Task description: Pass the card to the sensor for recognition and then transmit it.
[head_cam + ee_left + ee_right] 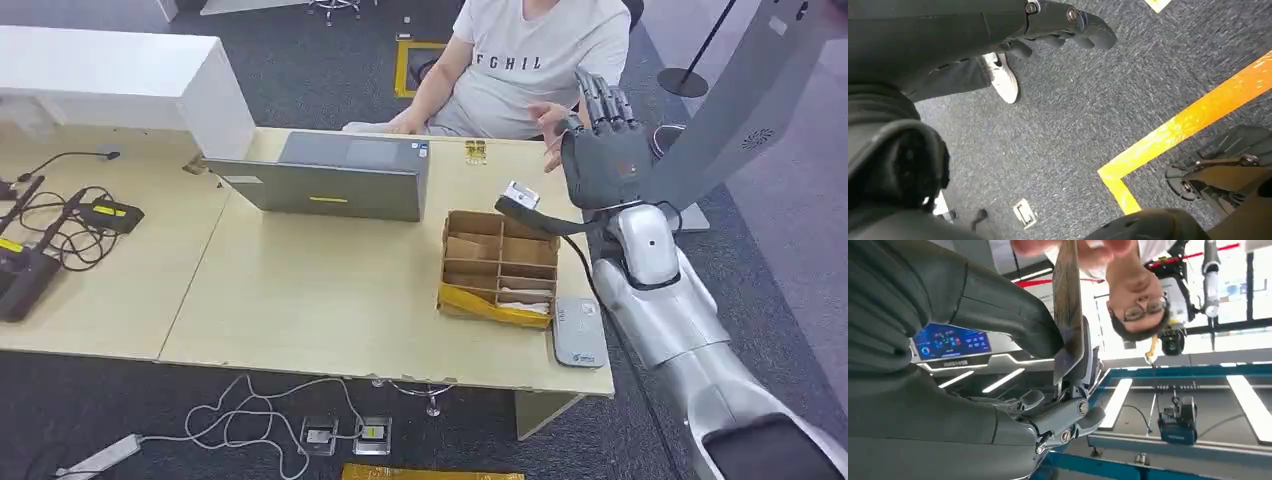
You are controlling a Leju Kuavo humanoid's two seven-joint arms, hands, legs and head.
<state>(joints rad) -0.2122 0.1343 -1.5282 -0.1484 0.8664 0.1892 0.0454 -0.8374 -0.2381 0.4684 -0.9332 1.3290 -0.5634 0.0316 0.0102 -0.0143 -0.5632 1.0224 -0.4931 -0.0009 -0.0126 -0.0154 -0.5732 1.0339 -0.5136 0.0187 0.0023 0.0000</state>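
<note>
My right hand is raised past the table's far right edge, fingers pointing up, in front of a seated person. In the right wrist view the card shows edge-on, pinched between my thumb and fingers. The person's hand holds the card's other end; in the head view that hand is right beside mine. The grey card sensor lies flat at the table's near right corner. My left hand hangs over the carpet, holding nothing, fingers loosely apart.
A cardboard box with compartments stands left of the sensor, with a small black-and-white device at its far corner. An open laptop sits mid-table. Cables and chargers lie at the left. A grey panel rises at the right.
</note>
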